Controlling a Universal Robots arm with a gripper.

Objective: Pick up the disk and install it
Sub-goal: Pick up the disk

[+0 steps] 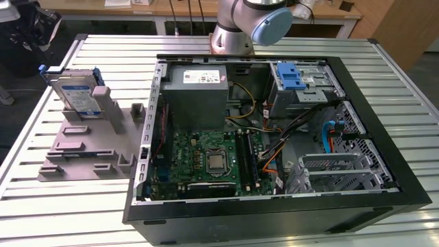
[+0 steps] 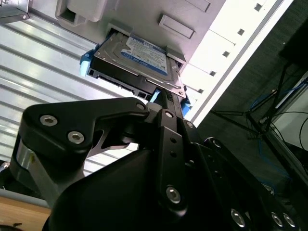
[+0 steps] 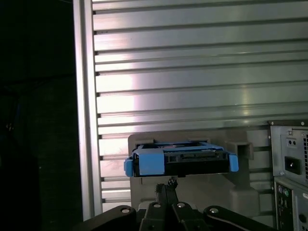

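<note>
Feared off-centre grasp tipping disk [image 1: 74,95] or snagging its blue plastic rails [image 3: 233,162] | found it on edge in grey moulded holder [image 1: 89,149], at exterior view's left of open case [image 1: 274,218] | saw gripper [image 3: 167,185] short of it, fingers pressed together, pinching nothing | noted smooth silver metal shell, ribbed aluminium table [image 1: 55,216]

Blue-and-white label on the disk [image 1: 75,95], white sticker on the power supply [image 1: 199,100], print on neither was legible.
</note>
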